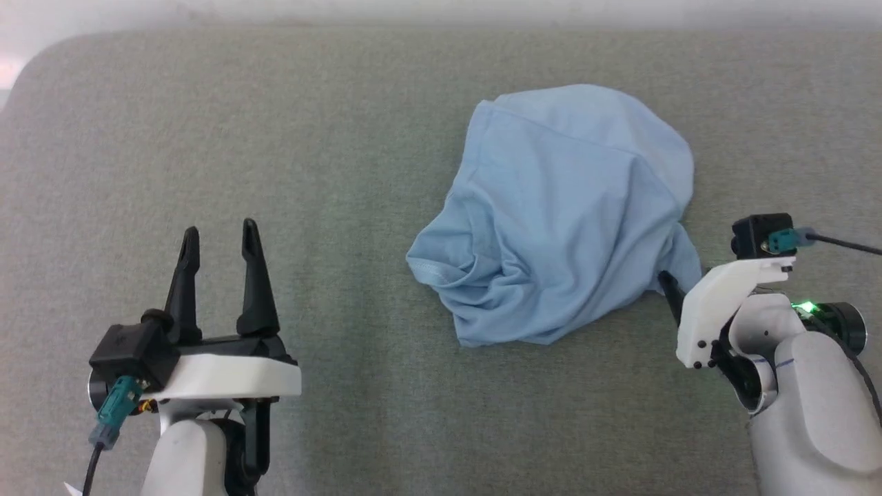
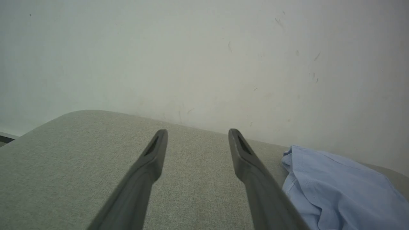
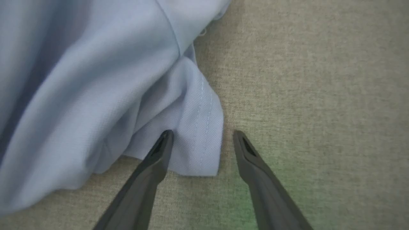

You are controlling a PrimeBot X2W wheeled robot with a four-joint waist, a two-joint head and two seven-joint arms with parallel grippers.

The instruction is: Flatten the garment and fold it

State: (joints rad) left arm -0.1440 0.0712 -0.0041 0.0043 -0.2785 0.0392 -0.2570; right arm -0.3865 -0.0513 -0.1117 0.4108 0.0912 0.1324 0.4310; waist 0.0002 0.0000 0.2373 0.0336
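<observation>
The light blue garment [image 1: 558, 213] lies crumpled in a heap right of centre on the grey-green surface [image 1: 310, 172]; collar, buttons and script are hidden. My right gripper [image 3: 203, 132] is open, pointing down at the heap's lower right corner, with a stitched hem flap [image 3: 198, 127] lying between its fingers. In the head view one dark finger [image 1: 672, 293] of it shows beside the cloth. My left gripper [image 1: 219, 238] stands open at the lower left, well apart from the garment [image 2: 338, 185], nothing between its fingers [image 2: 153, 150].
The padded grey-green surface has a rounded far-left corner [image 1: 41, 62]. A pale scuffed wall [image 2: 204, 57] rises right behind its far edge. Bare fabric surface [image 3: 319, 95] stretches to the right of the hem.
</observation>
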